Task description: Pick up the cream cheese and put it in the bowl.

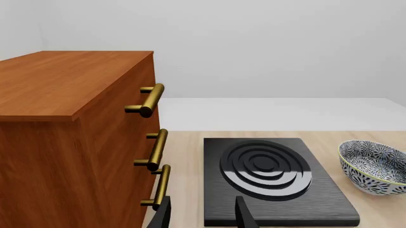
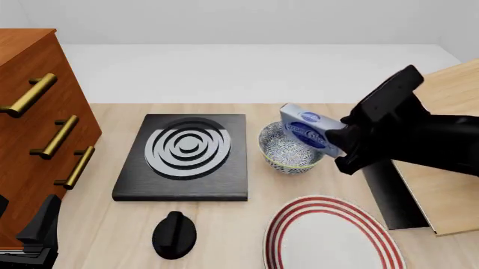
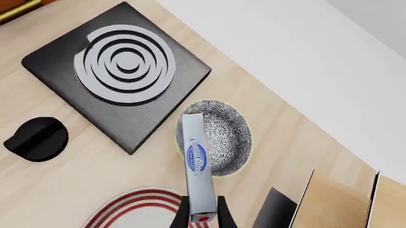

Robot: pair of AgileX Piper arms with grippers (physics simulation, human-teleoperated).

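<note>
Right gripper point(image 3: 201, 219) is clamped on the cream cheese point(image 2: 309, 131), holding the box on edge directly above the bowl point(image 2: 289, 156), not yet inside it (the dark blue logo faces the front camera). Left gripper point(image 1: 201, 214) waits low at the table's near left corner, fingers apart with nothing between them. Nearest the camera lie a black knob point(image 2: 174, 234) and the red-ringed plate point(image 2: 329, 238); beyond them sits the black burner slab point(image 2: 185, 158), with the wooden drawer cabinet point(image 2: 36, 126) at far left.

Pale wooden table point(image 2: 120, 235) bearing a brown wooden drawer cabinet point(image 2: 33, 112), black stove plate point(image 2: 183, 159), black knob point(image 2: 174, 235), speckled blue-and-white bowl point(image 2: 281, 157), and red-ringed white plate point(image 2: 329, 238).
</note>
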